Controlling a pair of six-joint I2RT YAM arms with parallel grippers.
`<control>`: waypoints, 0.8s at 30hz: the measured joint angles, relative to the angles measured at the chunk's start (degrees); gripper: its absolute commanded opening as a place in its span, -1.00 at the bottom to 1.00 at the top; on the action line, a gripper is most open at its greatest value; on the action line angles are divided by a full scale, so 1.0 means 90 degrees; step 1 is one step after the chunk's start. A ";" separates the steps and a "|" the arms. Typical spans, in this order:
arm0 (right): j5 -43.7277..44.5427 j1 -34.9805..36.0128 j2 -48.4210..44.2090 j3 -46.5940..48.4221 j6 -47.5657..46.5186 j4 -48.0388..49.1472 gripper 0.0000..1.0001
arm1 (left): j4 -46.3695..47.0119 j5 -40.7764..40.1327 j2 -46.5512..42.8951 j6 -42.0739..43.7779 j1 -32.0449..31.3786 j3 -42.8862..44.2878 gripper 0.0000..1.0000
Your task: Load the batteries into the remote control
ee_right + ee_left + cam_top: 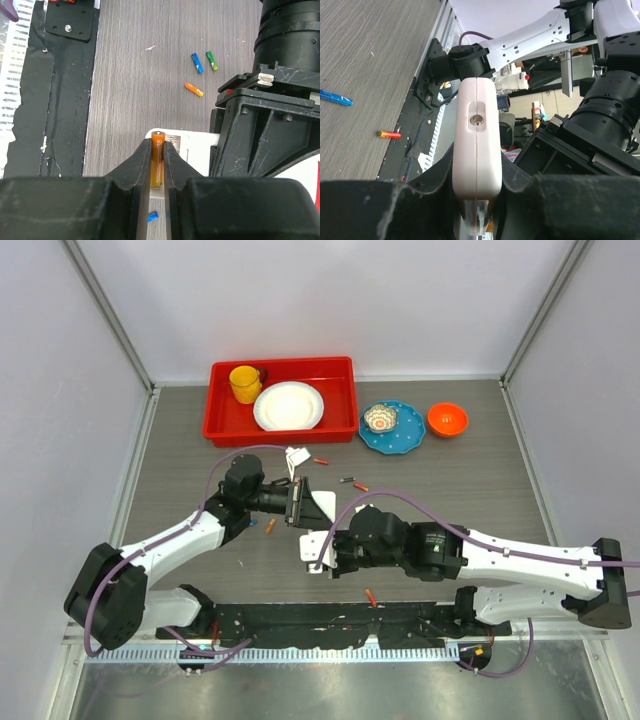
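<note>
- I'm seeing the left tool clenching the remote control edge-on at the centre of the left wrist view. It's appearing to be raised off the desk.
- The right tool is grasping an orange battery lengthwise between its pads, lower centre of the right wrist view. The battery's tip is showing at the fingertips, over a white end of the remote. I can't tell if it's touching the casing.
- I'm reading the current step as lining the cell up with the bay. No cell is showing as seated from here.
- The battery is looking light, rigid, smooth and round, so it's likely to roll or pivot in the pads if pushed off-axis. I'd be pressing straight along its length and leaving the leading end free.
- The remote is looking like a stiff, light, slick plastic shell. Gripping across its long edges, away from the bay, is looking right.
- Loose batteries are lying on the desk at the upper right of the right wrist view: blue, green, orange.
</note>
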 measured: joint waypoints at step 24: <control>0.0359 0.0160 0.0102 0.0036 -0.0114 -0.0148 -0.99 | -0.0199 -0.0102 -0.0002 0.0189 0.0015 0.0005 -1.00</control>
